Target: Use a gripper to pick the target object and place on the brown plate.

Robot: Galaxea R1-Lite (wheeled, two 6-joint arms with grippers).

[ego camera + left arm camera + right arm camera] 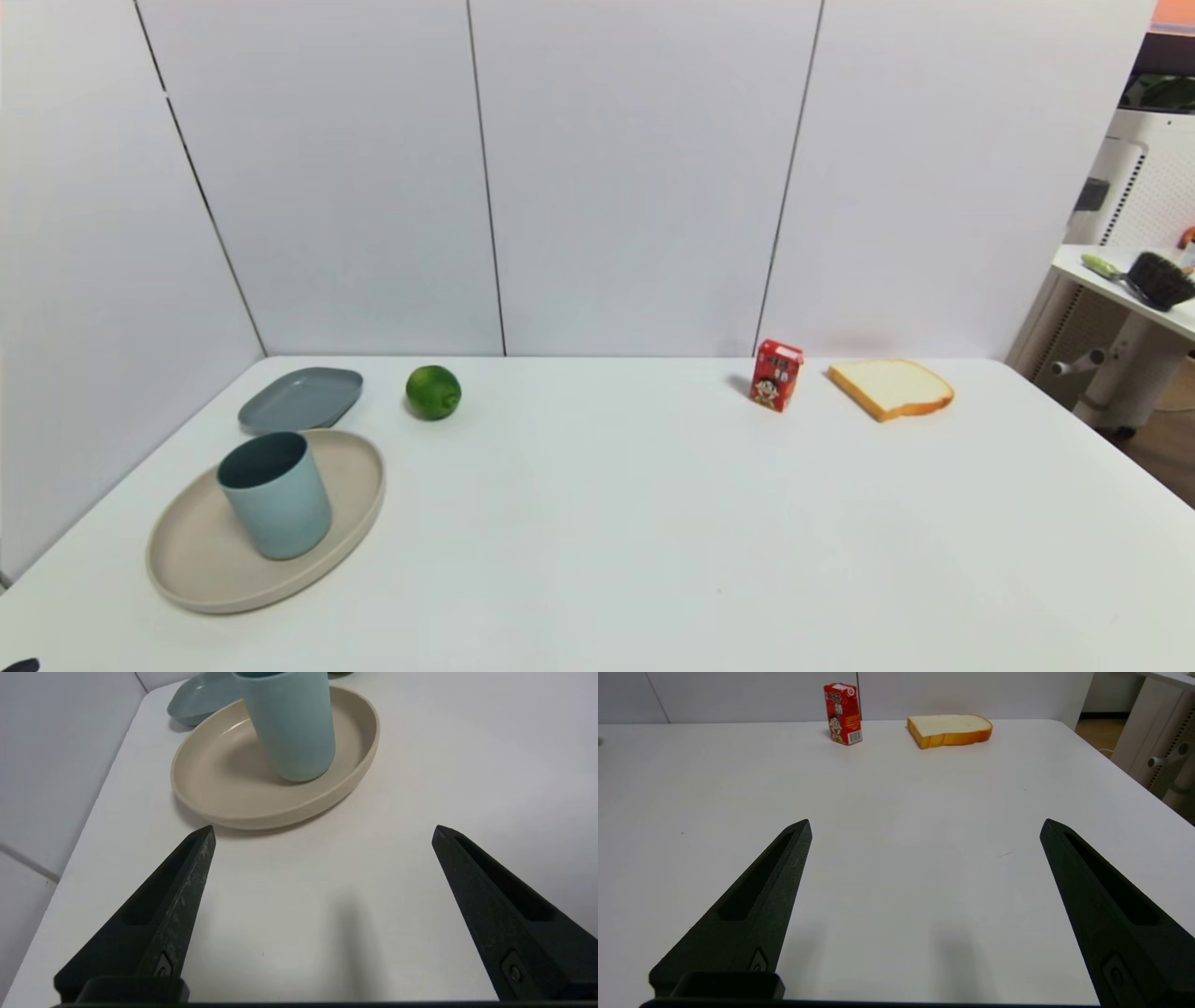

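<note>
The light blue-teal cup stands upright on the large beige-tan plate at the table's front left. In the left wrist view the cup sits on the plate just beyond my left gripper, which is open and empty over bare table short of the plate's rim. My right gripper is open and empty over bare table on the right side. Neither arm reaches into the head view apart from a dark tip at the bottom left corner.
A grey-blue rounded-square plate lies behind the tan plate, with a lime to its right. A small red carton and a bread slice sit at the back right. Walls close the back and left.
</note>
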